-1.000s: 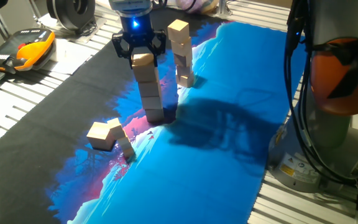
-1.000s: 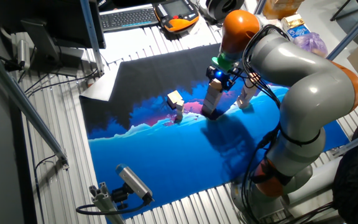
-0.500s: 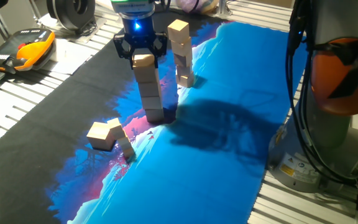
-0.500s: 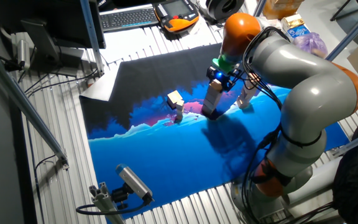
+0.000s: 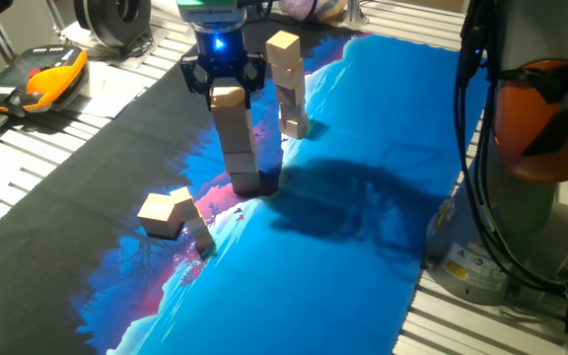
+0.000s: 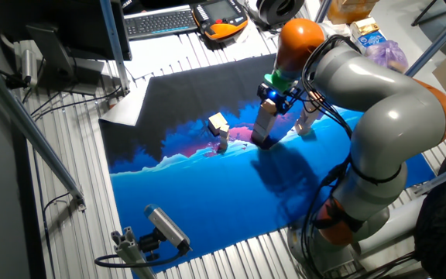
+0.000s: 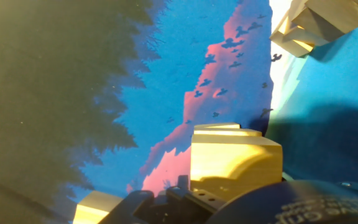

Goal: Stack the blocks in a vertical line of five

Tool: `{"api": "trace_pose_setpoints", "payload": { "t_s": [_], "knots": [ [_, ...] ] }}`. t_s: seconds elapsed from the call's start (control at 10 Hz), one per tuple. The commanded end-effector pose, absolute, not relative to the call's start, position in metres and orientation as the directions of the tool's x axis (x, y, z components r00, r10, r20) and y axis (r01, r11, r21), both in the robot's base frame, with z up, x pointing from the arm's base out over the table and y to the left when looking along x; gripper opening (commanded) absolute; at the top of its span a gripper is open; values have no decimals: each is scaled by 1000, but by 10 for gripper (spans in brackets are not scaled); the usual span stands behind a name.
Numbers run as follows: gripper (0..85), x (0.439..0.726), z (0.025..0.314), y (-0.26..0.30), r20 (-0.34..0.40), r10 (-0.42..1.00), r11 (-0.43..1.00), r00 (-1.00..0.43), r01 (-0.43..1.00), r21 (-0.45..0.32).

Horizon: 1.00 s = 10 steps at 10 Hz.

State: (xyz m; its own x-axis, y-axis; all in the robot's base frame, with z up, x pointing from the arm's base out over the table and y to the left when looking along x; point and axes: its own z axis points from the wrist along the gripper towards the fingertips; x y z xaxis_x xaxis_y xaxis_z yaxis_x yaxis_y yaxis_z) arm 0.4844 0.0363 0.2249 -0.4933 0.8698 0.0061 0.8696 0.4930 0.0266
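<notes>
The gripper hangs directly over the nearer stack of blocks, and its black fingers stand on both sides of the top block. In one fixed view the fingers appear closed on the top block's sides, holding it. A blue light shines on the hand just above the fingers.

This stack rises from the printed mat, at the place where the pink and blue parts of the print meet. It looks like 3 or 4 blocks high; the joints between the lower blocks are hard to count. Just behind it stands a second stack, about the same height, with its top block turned a little against the ones below.

Nearer to the camera, at least 3 more blocks stand on the mat: a single block and a short, narrow stack touching it.

In the hand view the top block fills the lower middle, lit yellow, and the other stack shows in the upper right corner.

At the far edge of the counter, well apart from the mat, rests an orange-and-black handheld device.

In the other fixed view the grey arm bends over the mat, and the stacks are partly hidden by it.
</notes>
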Motion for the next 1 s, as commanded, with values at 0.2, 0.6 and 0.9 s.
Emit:
{"api": "trace_pose_setpoints", "payload": {
  "t_s": [0.2, 0.6, 0.9],
  "knots": [
    [170, 485, 225, 36, 0, 870, 493, -493, 870, 20],
    [340, 486, 225, 36, -6, 868, 496, -496, 868, 8],
    [510, 486, 225, 37, -11, 870, 493, -493, 870, -2]
  ]
}}
